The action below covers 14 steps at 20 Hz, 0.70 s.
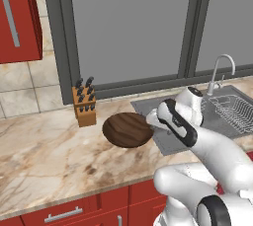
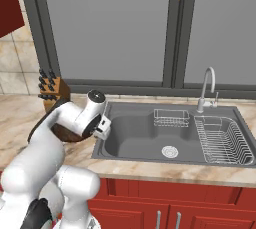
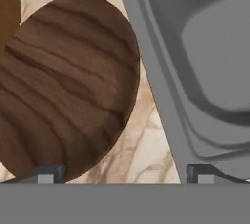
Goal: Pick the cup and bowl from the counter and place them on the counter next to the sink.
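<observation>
The hand (image 3: 126, 174) hangs over the seam where the table (image 1: 44, 156) meets the sink (image 2: 130, 138), its two fingertips (image 3: 46, 174) spread wide with nothing between them; one tip sits over the near edge of the bowl (image 3: 63, 86), the other over the sink's left rim.

Between bowl and sink runs a narrow strip of bare marble, and the bowl's rim comes close to the sink's flange without clearly touching it. The table's front edge lies just this side of the bowl, above the red cabinets (image 1: 74, 210). On the side of the bowl away from the sink, the table opens into a broad bare stretch.

One bowl, dark wood grain, rests flat on the table just beside the sink's left rim. Past the bowl stands one knife block (image 1: 85, 104), near it but apart, against the window frame.

The sink has one basin, one round drain (image 2: 170, 150), two wire racks (image 2: 222, 140) and one curved tap (image 2: 207, 88) at its far rim.
</observation>
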Tool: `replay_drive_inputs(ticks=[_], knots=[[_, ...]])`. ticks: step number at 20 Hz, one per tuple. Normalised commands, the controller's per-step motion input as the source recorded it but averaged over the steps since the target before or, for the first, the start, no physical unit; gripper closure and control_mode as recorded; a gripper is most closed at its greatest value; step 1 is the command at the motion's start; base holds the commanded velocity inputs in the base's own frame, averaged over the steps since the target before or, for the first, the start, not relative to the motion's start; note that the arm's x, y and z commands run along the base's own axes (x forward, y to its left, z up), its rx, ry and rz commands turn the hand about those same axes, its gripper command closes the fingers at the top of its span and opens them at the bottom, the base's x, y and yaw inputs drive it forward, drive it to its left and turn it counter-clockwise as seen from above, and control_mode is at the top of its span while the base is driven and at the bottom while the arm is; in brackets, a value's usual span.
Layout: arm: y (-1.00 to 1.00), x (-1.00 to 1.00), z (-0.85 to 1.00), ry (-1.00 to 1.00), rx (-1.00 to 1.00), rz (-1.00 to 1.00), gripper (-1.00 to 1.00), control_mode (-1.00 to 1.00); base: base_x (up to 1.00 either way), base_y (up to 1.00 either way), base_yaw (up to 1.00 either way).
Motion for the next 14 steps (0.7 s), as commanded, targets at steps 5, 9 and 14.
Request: replay_drive_inputs(ticks=[5, 9, 14], knots=[[0.00, -0.75, 0.16, -0.01, -0.02, 0.00, -1.00, -1.00, 0.00, 0.00, 0.00], [0.00, -0.77, 0.13, -0.05, -0.05, 0.00, -1.00, -1.00, 0.00, 0.00, 0.00], [0.00, -0.80, 0.23, -0.08, -0.04, 0.00, -1.00, -1.00, 0.00, 0.00, 0.00]])
